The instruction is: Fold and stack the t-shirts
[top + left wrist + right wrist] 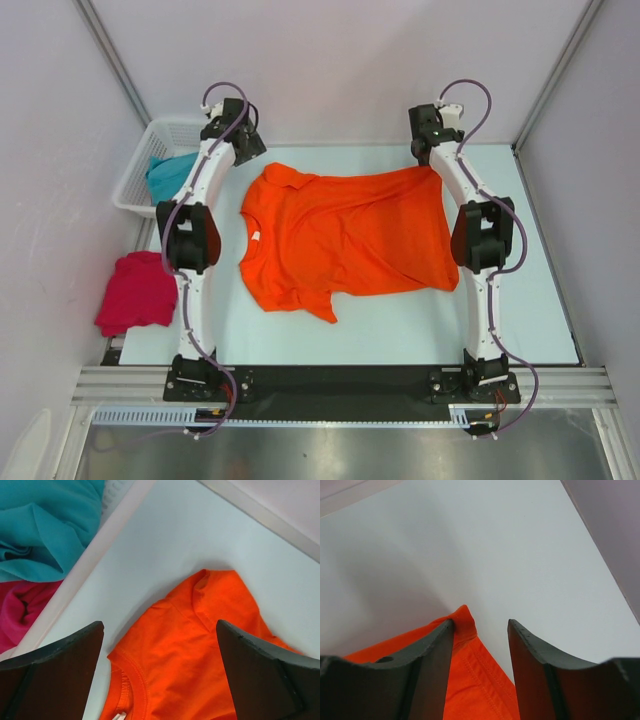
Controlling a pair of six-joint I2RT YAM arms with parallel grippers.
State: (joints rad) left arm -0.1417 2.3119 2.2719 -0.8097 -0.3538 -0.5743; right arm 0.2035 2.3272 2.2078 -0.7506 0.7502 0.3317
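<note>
The orange t-shirt (pixel 345 235) lies spread on the table, collar to the left. My left gripper (pixel 248 148) hangs over its far left sleeve; in the left wrist view its jaws (pixel 159 625) stand wide open above the orange shoulder (pixel 200 645), holding nothing. My right gripper (pixel 430 152) is at the shirt's far right corner. In the right wrist view it (pixel 480 624) is open, and the orange hem corner (pixel 470 650) rests against one finger (pixel 437 655). A teal t-shirt (pixel 170 175) (pixel 45 525) sits in the basket over a pink one (pixel 20 610). Another pink t-shirt (pixel 138 290) lies crumpled at the left.
The white lattice basket (pixel 150 140) stands at the far left corner, its rim (pixel 90 560) close beside my left gripper. Metal frame posts and side walls close in the table. A black rail runs along the near edge by the arm bases.
</note>
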